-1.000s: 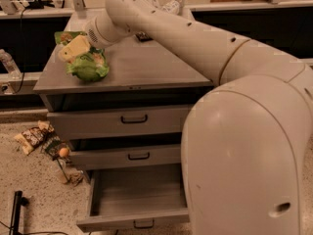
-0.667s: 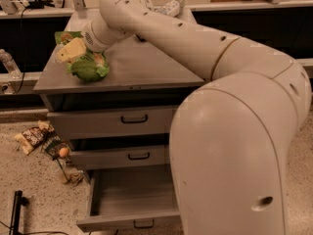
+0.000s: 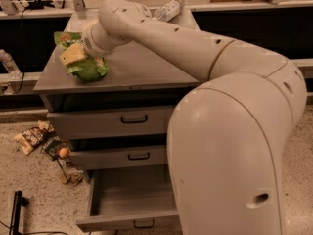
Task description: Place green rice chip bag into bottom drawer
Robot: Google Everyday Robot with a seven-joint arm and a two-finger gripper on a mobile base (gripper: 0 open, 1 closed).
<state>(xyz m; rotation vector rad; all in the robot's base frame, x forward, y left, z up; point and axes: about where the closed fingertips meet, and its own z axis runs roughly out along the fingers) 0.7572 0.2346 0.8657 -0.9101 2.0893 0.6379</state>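
Note:
The green rice chip bag lies crumpled on the left part of the grey cabinet top. Another green piece shows just behind it. My gripper, pale yellow at its tip, sits on the bag's upper left side, at the end of the arm reaching in from the right. The bottom drawer is pulled open below, with bare grey inside and a small black handle on its front. The two shallower drawers above it are closed.
A plastic bottle lies at the back of the cabinet top. Brown snack wrappers and a small orange object lie on the floor left of the drawers. My large arm body fills the right side. A black object stands at bottom left.
My gripper has come down slightly onto the green bag. The bag stays in the same place on the cabinet top. The drawer stays open.

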